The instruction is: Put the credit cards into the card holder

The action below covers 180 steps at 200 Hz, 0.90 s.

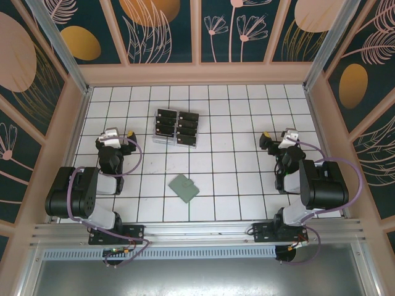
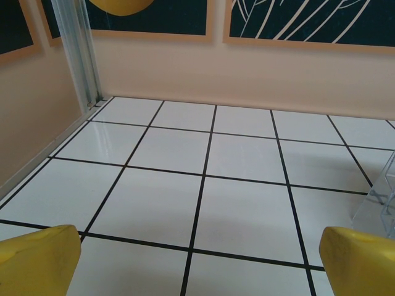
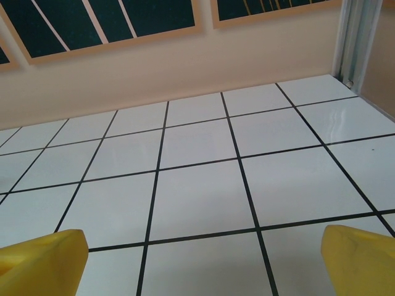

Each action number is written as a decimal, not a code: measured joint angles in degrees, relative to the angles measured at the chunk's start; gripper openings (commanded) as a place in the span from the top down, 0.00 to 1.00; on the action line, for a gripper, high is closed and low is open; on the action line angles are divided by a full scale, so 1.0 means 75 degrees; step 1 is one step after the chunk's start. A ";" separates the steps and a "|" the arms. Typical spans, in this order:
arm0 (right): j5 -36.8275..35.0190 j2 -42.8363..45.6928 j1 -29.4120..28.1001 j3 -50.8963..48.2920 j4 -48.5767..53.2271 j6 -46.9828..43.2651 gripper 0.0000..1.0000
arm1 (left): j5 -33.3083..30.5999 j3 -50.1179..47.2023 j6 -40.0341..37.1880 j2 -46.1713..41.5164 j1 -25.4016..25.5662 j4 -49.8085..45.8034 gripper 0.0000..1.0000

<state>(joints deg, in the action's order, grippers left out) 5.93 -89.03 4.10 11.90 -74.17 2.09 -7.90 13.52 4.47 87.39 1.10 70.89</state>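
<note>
Start state, nothing done yet as far as the views show. The small thin black rectangular credit cards (image 1: pixel 187 126) all sit in a clear plastic two-column slotted rack (image 1: pixel 162 139), far of centre and slightly left on the white tiled table (image 1: pixel 247 105) with black grid lines. Exact card count is hard to tell from the top view, several per column.

The flat grey-green, roughly square card holder (image 1: pixel 184 188) with rounded corners lies on the table near of the rack, about midway between the two arms and well apart from the rack. It looks closed or flat, rotated a bit against the grid. No card is visible in or on it.

Left gripper (image 1: pixel 118 134) is on the left side, left of the rack and not touching it. Its yellow fingers (image 2: pixel 37 262) are spread wide with bare tiles between them, holding nothing. A clear edge of the rack (image 2: pixel 379 197) shows at the right of the left wrist view.

Right gripper (image 1: pixel 276 134) is on the right side, well apart from the rack and the card holder. Its yellow fingertips (image 3: pixel 361 259) are also wide apart with bare floor between, holding nothing.

Judgement: zero progress. Every step is left: pull a card from the rack, likely steady or open the card holder with the other arm, slide the card in, and repeat for each card. Thin cards in tight slots look fiddly to pinch.
</note>
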 measured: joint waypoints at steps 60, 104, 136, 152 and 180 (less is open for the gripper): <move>-0.0402 0.2328 0.0073 0.0219 0.1702 0.0507 0.01 | -0.0256 0.0702 0.0038 -0.0874 -0.0006 -0.1577 0.01; 0.0388 0.3637 0.0743 0.1483 0.3427 0.2777 0.06 | 0.0017 0.2398 0.1008 -0.1682 -0.0006 -0.3882 0.01; 0.1679 0.3404 0.0248 0.2413 0.5202 0.3488 0.18 | 0.1271 0.3535 0.2119 -0.1221 -0.0006 -0.4902 0.01; 0.1754 0.3328 -0.0592 0.2722 0.6202 0.3628 0.19 | 0.2095 0.3844 0.2719 -0.0676 -0.0006 -0.4951 0.01; 0.1288 0.2897 -0.2439 0.3232 0.7539 0.3768 0.21 | 0.3308 0.3966 0.3660 0.0344 -0.0006 -0.4814 0.01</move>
<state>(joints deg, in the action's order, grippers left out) 15.59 -67.31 -14.20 36.14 -17.63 30.35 16.91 43.27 31.92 89.97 1.06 34.79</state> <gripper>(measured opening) 0.799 0.988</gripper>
